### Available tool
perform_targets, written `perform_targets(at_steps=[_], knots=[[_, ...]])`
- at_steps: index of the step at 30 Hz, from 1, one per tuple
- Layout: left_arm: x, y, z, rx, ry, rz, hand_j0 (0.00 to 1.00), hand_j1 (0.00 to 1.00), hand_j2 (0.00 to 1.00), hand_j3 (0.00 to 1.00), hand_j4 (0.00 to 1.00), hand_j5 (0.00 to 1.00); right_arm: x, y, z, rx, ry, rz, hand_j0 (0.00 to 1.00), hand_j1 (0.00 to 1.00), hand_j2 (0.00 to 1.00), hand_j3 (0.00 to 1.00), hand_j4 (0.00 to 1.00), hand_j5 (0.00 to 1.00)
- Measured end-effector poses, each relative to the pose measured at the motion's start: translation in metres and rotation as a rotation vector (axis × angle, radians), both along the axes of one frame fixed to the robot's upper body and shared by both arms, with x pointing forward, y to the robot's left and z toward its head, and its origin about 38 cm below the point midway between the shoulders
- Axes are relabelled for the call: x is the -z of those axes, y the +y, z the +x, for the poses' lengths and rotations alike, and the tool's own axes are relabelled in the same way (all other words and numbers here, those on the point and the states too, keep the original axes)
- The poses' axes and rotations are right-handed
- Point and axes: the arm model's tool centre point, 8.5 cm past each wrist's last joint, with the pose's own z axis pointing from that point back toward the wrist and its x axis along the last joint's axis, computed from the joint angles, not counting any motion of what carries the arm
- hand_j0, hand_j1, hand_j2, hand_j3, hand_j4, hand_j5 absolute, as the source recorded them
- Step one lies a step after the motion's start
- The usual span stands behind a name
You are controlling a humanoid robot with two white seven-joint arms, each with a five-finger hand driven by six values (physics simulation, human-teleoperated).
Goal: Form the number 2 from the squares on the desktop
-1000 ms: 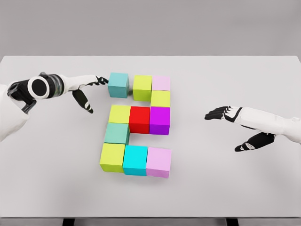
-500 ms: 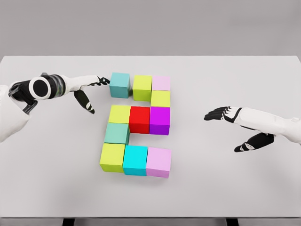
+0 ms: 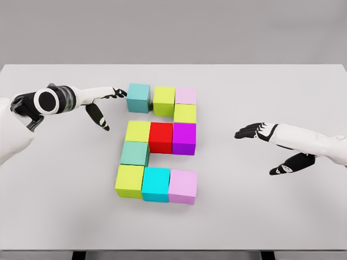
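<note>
- The left hand [image 3: 103, 100] reaches in from the left, fingers stretched out flat and holding nothing, with the fingertips [image 3: 120, 92] against the left face of the teal cube [image 3: 138, 97].
- That teal cube sits at the top left of the figure, a narrow gap apart from the yellow-green cube [image 3: 164, 101] to its right.
- A pale pink cube [image 3: 186, 96] closes the top row, and another yellow-green cube [image 3: 185, 113] sits just below it.
- The middle row runs yellow cube [image 3: 137, 131], red cube [image 3: 161, 137], purple cube [image 3: 184, 138], all touching.
- Below the yellow one comes a sea-green cube [image 3: 134, 153]; the bottom row is lime cube [image 3: 129, 181], cyan cube [image 3: 156, 184], pink cube [image 3: 182, 187].
- The right hand [image 3: 271, 146] hovers over the white table [image 3: 260, 97], well apart from the cubes, fingers spread and empty.
</note>
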Motion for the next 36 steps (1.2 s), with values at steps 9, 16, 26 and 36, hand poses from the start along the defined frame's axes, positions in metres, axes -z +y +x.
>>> perform_targets(at_steps=[9, 16, 26, 36], knots=[[-0.001, -0.003, -0.001, 0.007, -0.004, 0.000, 1.00, 1.00, 1.00, 1.00, 1.00, 1.00, 0.000, 0.000, 0.000, 0.001, 0.001, 0.000, 1.00, 1.00, 1.00, 1.00, 1.00, 1.00], [0.000, -0.008, -0.001, 0.017, -0.004, -0.006, 1.00, 1.00, 1.00, 1.00, 1.00, 1.00, 0.000, 0.000, 0.000, 0.001, -0.001, 0.000, 1.00, 1.00, 1.00, 1.00, 1.00, 1.00], [0.000, -0.010, -0.001, 0.021, -0.005, -0.008, 1.00, 1.00, 1.00, 1.00, 1.00, 1.00, 0.000, -0.001, 0.000, 0.002, 0.000, -0.001, 1.00, 1.00, 1.00, 1.00, 1.00, 1.00], [-0.003, -0.007, 0.000, 0.016, -0.010, -0.009, 1.00, 1.00, 1.00, 1.00, 1.00, 1.00, 0.000, 0.000, 0.000, 0.000, 0.000, 0.002, 1.00, 1.00, 1.00, 1.00, 1.00, 1.00]])
